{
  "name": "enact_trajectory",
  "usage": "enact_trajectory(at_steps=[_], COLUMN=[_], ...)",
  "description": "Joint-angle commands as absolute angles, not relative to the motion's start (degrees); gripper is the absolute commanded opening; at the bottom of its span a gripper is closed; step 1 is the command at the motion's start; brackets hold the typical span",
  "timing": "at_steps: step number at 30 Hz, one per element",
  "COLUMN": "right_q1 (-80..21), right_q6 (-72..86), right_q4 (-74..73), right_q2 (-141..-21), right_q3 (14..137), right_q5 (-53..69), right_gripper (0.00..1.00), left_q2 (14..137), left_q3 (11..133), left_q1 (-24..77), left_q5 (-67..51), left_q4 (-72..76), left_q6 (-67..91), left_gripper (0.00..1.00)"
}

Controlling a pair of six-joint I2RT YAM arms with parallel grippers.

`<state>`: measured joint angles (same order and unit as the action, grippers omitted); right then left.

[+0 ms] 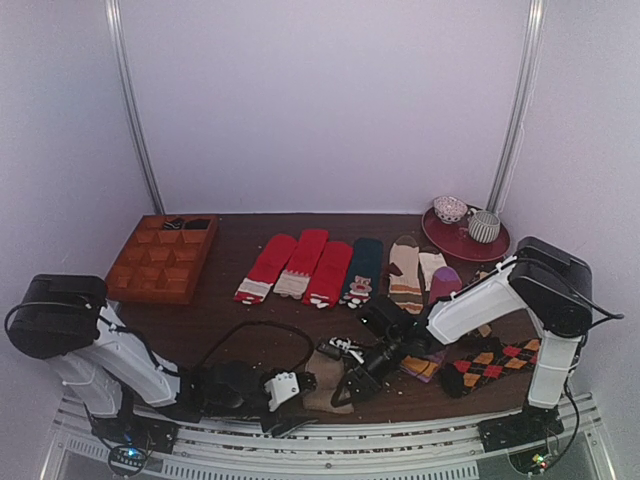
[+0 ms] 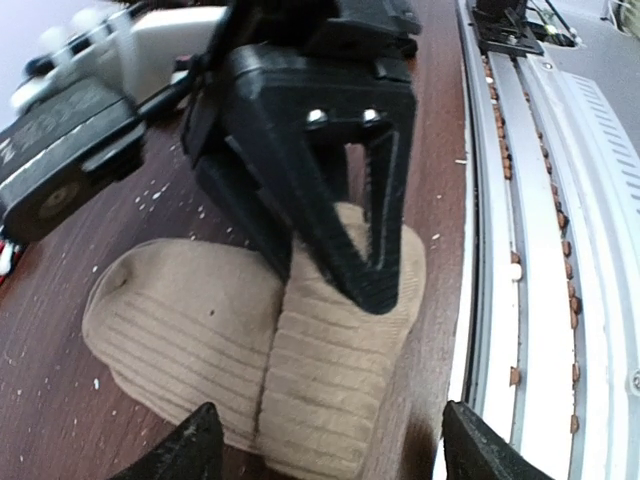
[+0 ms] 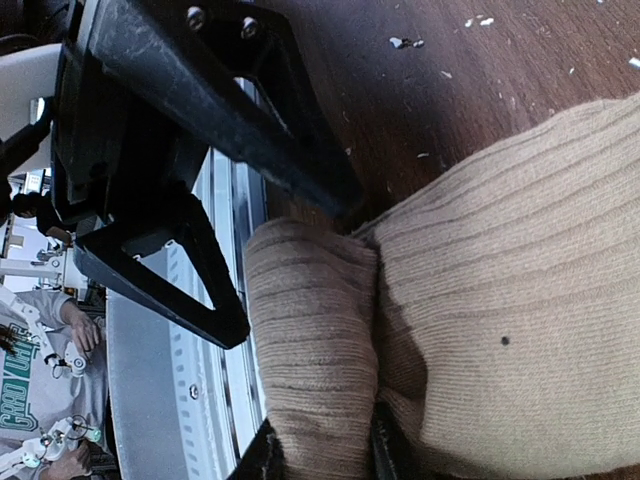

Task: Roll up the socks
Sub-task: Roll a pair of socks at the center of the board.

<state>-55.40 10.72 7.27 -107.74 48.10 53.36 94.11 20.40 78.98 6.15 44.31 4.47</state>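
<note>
The tan-brown ribbed socks (image 1: 322, 388) lie folded near the table's front edge, between both arms. In the left wrist view the socks (image 2: 250, 340) sit just ahead of my left gripper (image 2: 330, 452), whose fingertips (image 2: 195, 445) stand wide apart on either side, touching nothing. My right gripper (image 3: 322, 455) is shut on a raised fold of the socks (image 3: 310, 330). Seen from the left wrist, the right gripper (image 2: 340, 250) presses down onto that fold from the far side. From above, the left gripper (image 1: 303, 400) and right gripper (image 1: 345, 388) face each other across the socks.
Behind lie red socks (image 1: 290, 265), a dark green sock (image 1: 362, 268), beige striped socks (image 1: 405, 270), a purple sock (image 1: 443, 285) and argyle socks (image 1: 490, 362). A wooden compartment tray (image 1: 140, 272) sits far left, a red plate (image 1: 450, 238) with cups far right. Metal rails (image 2: 540, 250) border the near edge.
</note>
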Motion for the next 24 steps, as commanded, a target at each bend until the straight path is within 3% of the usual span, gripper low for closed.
enact_trajectory(at_steps=[1, 4, 8, 13, 15, 19, 21, 22, 24], right_q1=[-55.51, -55.42, -55.4, -55.34, -55.32, -55.24, -55.23, -55.2, -55.24], right_q6=[11.72, 11.17, 11.31, 11.04, 10.99, 10.82, 10.96, 11.03, 11.22], right_q4=[-0.87, -1.76, -1.65, -1.82, -1.93, -2.16, -2.15, -2.11, -2.01], right_q2=[-112.64, -113.15, -113.37, -113.09, -113.28, -113.55, -113.64, -113.64, -113.68], right_q3=[47.01, 47.45, 47.27, 46.92, 46.98, 47.0, 47.03, 47.1, 47.36], right_q5=[47.22, 47.11, 47.53, 47.4, 47.42, 47.13, 46.98, 46.96, 46.57], right_gripper=[0.23, 0.22, 0.22, 0.22, 0.22, 0.22, 0.22, 0.22, 0.22], left_q2=[96.31, 98.39, 100.95, 102.67, 102.57, 102.52, 102.4, 102.39, 102.55], left_q3=[22.5, 22.97, 24.31, 24.18, 24.0, 24.74, 24.66, 24.57, 24.72], left_q1=[79.36, 79.36, 79.28, 79.24, 79.28, 79.07, 79.06, 79.02, 78.65], left_q5=[3.17, 4.07, 4.22, 5.79, 5.78, 4.23, 3.53, 3.06, 0.8], left_q4=[51.57, 52.33, 52.12, 51.61, 51.31, 48.9, 48.67, 48.36, 47.4], left_q6=[1.51, 2.16, 3.65, 5.73, 5.97, 6.59, 7.35, 7.65, 8.39], left_gripper=[0.72, 0.67, 0.52, 0.58, 0.5, 0.21, 0.13, 0.01, 0.0])
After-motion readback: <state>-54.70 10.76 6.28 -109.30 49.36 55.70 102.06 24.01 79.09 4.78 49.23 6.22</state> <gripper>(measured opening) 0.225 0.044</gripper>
